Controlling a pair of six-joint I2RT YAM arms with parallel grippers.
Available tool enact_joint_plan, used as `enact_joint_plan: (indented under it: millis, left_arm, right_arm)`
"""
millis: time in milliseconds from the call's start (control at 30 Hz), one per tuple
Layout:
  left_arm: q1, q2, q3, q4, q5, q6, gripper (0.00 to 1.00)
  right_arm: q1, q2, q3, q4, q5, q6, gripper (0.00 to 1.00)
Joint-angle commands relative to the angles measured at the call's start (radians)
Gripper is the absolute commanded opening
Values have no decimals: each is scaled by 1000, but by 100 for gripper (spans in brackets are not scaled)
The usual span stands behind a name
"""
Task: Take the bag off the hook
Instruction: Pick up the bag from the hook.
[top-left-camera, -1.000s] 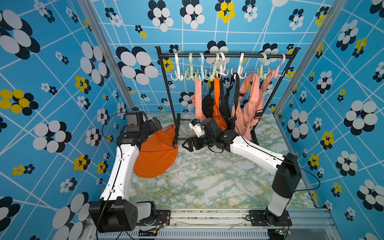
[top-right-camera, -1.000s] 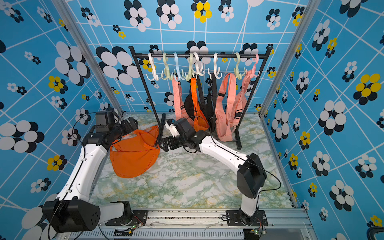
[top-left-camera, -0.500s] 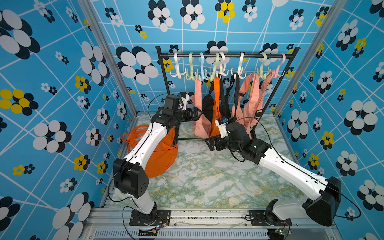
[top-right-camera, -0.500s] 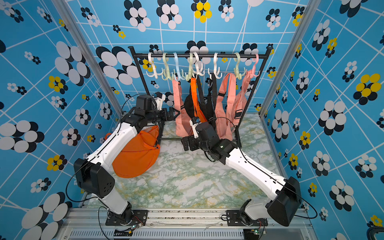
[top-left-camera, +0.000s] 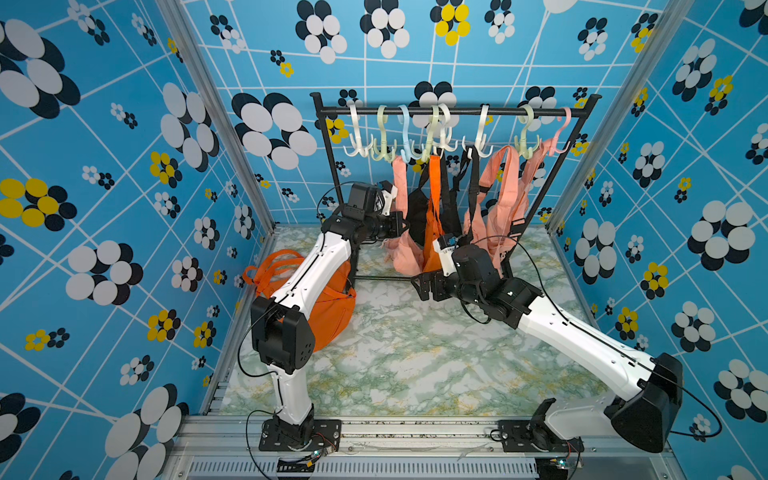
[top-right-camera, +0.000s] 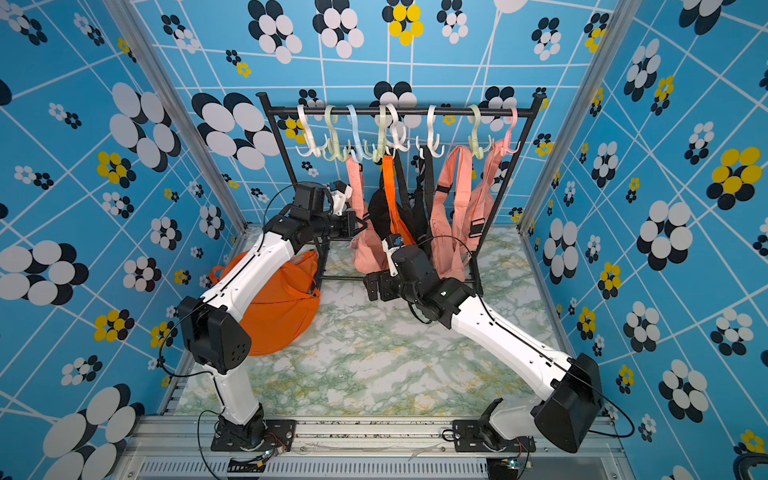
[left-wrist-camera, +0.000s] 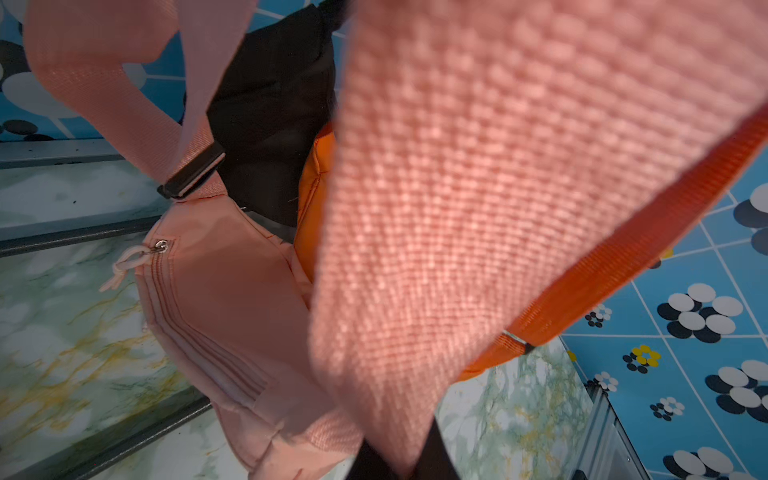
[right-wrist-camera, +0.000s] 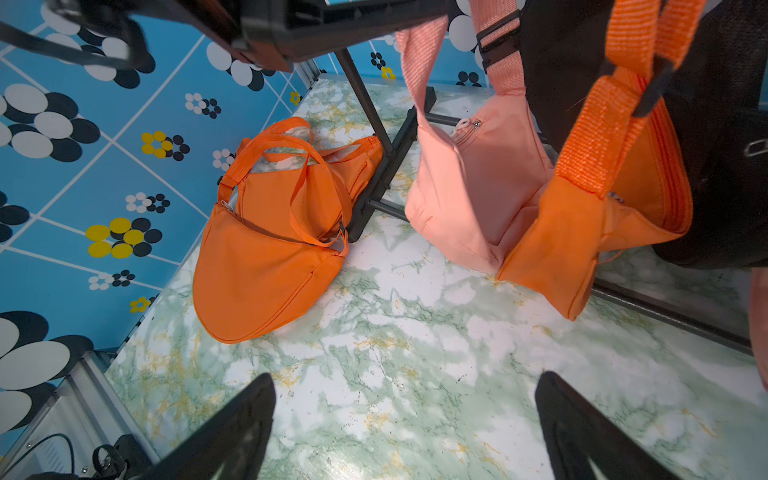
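Observation:
A pink bag (top-left-camera: 401, 253) (top-right-camera: 368, 253) hangs by its woven strap (left-wrist-camera: 457, 208) from a pale blue hook (top-left-camera: 405, 145) near the rack's left end. My left gripper (top-left-camera: 399, 224) (top-right-camera: 359, 224) is beside that strap, above the bag's body. In the left wrist view the strap runs down into the gripper (left-wrist-camera: 399, 465), which is shut on it. My right gripper (top-left-camera: 424, 286) (right-wrist-camera: 405, 386) hovers open and holds nothing, high over the marble table in front of the rack.
An orange bag (top-left-camera: 332, 316) (right-wrist-camera: 257, 266) lies on the table at the left, by the rack's foot. More bags hang on the black rack (top-left-camera: 457, 111): a black one (top-left-camera: 415, 208), an orange one (right-wrist-camera: 582, 232) and pink ones (top-left-camera: 503, 208). Blue walls enclose the table.
My left arm swung from the orange bag on the table to the rack, and its gripper shut on the pink strap. My right arm moved to the right along the rack's front and a little up, gripper still open.

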Motion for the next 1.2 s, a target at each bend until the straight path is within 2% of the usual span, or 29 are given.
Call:
enact_joint_plan:
  millis: [0,233,400,433,500,533,567,633,700,733,767,867,933,1067,1167]
  left_arm:
    - [-37,-135,-32,-15,84,-5,4]
    - [-83,-238,-82,7,122,-63,5]
    - [-89,-257,-83,77,209,-141,6]
    - [-91,-257,-79,89,229,-154,7]
    - [-91,-256,-67,98,249,-159,11]
    - [-89,-258,-56,89,245,-149,15]
    - [-87,-258,-45,77,236,-135,21]
    - [-76,-259,-22,41,195,-89,37]
    - [-51,-261,-6,1,124,-48,67]
    - [-31,-261,-3,-11,79,-37,94]
    - [-11,-261,-2,-31,3,-32,99]
    - [43,-247,1,-66,-174,-10,99]
    - [73,-227,1,-59,-248,-1,99]
    - [104,-155,29,-33,-274,-9,99]
    - [96,-100,41,23,-218,-22,99]
  right_arm:
    - [-1,5,43,24,37,1,99]
    - [-1,67,147,44,27,-48,99]
    - [-1,102,176,50,43,-50,97]
    - [-4,98,175,59,20,-48,84]
    - [-14,85,174,73,-62,-45,28]
    - [-21,71,175,70,-95,-38,6]
    - [-27,57,176,60,-125,-32,0]
    - [-47,24,176,40,-215,-17,0]
    - [-71,-12,170,27,-314,6,0]
    - [-86,-36,163,23,-366,22,0]
    - [-102,-57,158,21,-420,41,0]
    - [-152,-115,141,18,-553,96,0]
    - [-181,-154,129,18,-608,124,0]
    - [-239,-217,117,11,-669,158,0]
    - [-276,-248,115,11,-709,178,0]
